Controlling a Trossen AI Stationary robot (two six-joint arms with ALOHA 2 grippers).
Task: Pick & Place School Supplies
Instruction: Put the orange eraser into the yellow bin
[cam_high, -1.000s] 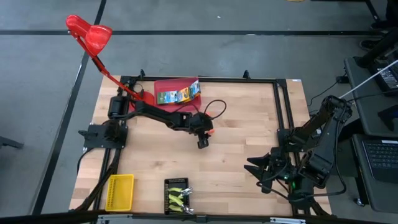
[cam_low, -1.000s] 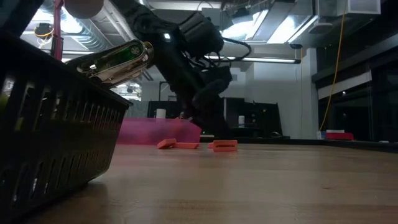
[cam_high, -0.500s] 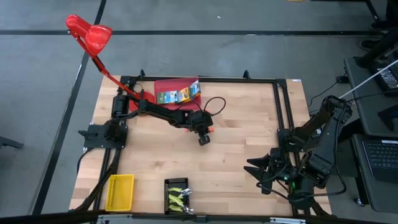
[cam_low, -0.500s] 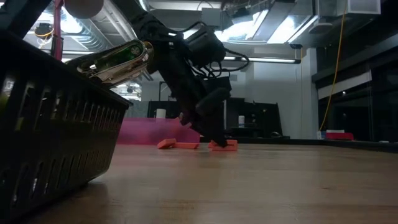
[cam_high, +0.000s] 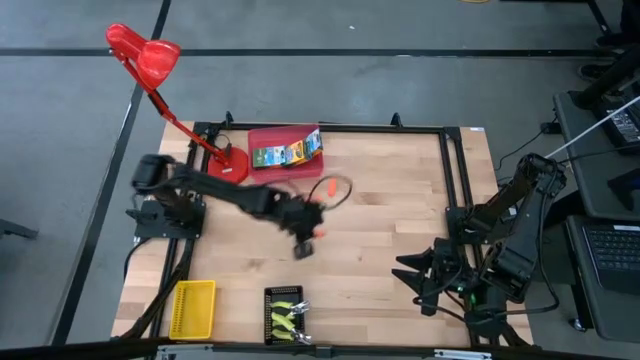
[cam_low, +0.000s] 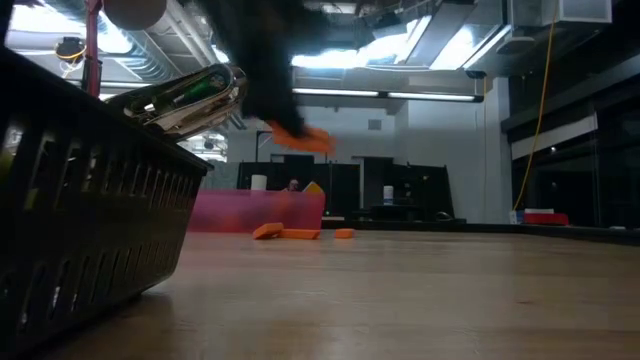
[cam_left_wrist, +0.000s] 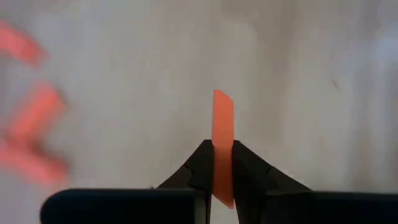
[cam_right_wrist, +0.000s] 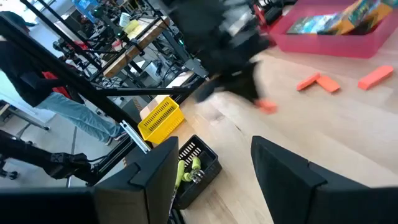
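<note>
Left gripper pinches one orange piece edge-on between its fingers, lifted above mid-table, other orange pieces lying on the wood by the red tray; right gripper half open, waiting at the table's right edge.
</note>
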